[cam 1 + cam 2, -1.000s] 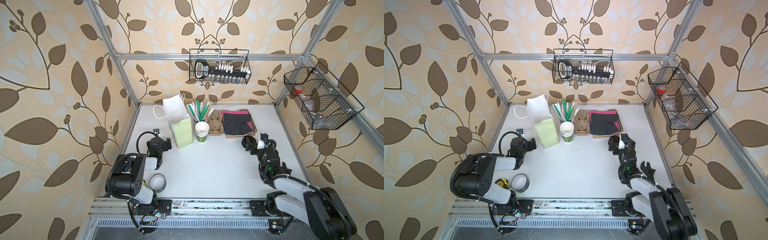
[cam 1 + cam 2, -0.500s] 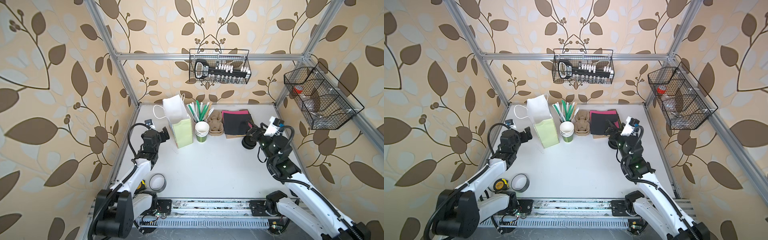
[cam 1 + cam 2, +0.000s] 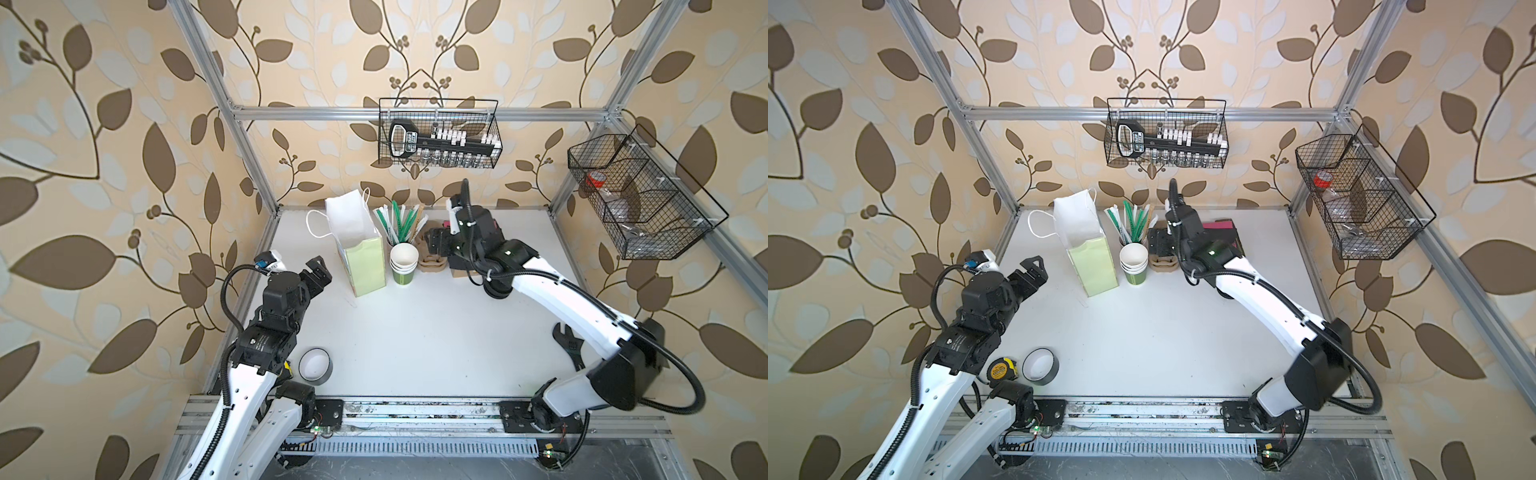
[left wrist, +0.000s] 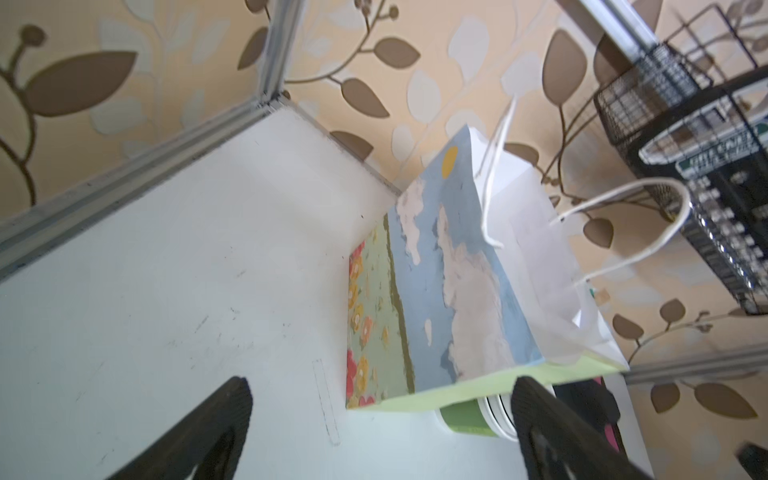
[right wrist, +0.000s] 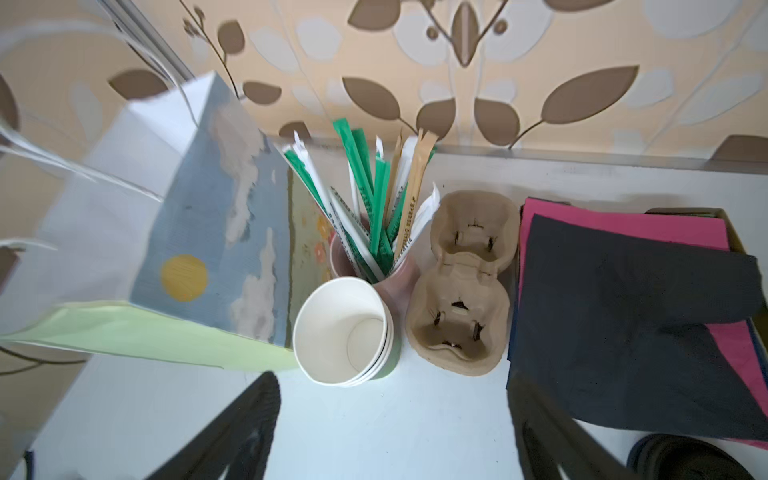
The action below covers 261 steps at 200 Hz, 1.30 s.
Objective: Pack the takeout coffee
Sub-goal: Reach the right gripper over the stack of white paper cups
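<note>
R gripper (image 5: 392, 379) jaws apart, nothing between; hovers by cup stack (image 5: 345, 328) and pulp carrier (image 5: 461, 286), prob. lining up a pick. L gripper (image 3: 320, 272) jaws wide, empty, beside paper bag (image 3: 365, 266), prob. to steady it. Lidded takeout coffee: none in any view; loose black lids (image 5: 690, 457) nearby.

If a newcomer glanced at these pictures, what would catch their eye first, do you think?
Probably the open paper bag standing at the back of the table, with a cup stack and a bundle of green straws right beside it. Next, the right tool hovering by the cardboard carrier, jaws open.
</note>
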Each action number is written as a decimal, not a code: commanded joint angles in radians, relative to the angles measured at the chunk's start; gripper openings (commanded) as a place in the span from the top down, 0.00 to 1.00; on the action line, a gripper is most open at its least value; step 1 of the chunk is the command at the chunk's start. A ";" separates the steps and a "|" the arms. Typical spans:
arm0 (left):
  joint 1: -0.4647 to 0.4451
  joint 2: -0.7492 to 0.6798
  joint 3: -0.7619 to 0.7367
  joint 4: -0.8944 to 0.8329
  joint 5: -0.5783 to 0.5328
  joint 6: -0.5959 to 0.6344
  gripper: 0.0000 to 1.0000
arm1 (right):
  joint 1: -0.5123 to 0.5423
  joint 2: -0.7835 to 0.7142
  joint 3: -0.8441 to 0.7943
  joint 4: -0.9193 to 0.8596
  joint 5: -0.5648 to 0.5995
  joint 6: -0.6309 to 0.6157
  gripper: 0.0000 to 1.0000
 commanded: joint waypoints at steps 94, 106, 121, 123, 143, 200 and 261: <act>-0.076 0.129 0.137 -0.278 -0.017 0.072 0.01 | 0.035 0.414 0.375 -0.291 -0.044 -0.019 0.55; -0.076 0.134 0.139 -0.278 -0.004 0.073 0.01 | 0.035 0.422 0.382 -0.291 -0.033 -0.017 0.55; -0.076 0.139 0.139 -0.275 0.025 0.075 0.01 | 0.034 0.435 0.393 -0.293 -0.021 -0.021 0.57; -0.076 0.139 0.138 -0.274 0.027 0.075 0.01 | 0.033 0.439 0.396 -0.295 -0.020 -0.021 0.57; -0.076 0.144 0.137 -0.266 0.054 0.080 0.01 | 0.025 0.471 0.427 -0.316 -0.024 -0.017 0.58; -0.076 0.150 0.136 -0.258 0.087 0.084 0.01 | 0.016 0.516 0.467 -0.340 -0.017 -0.014 0.63; -0.076 0.156 0.135 -0.252 0.105 0.085 0.01 | 0.007 0.522 0.458 -0.316 -0.060 0.004 0.76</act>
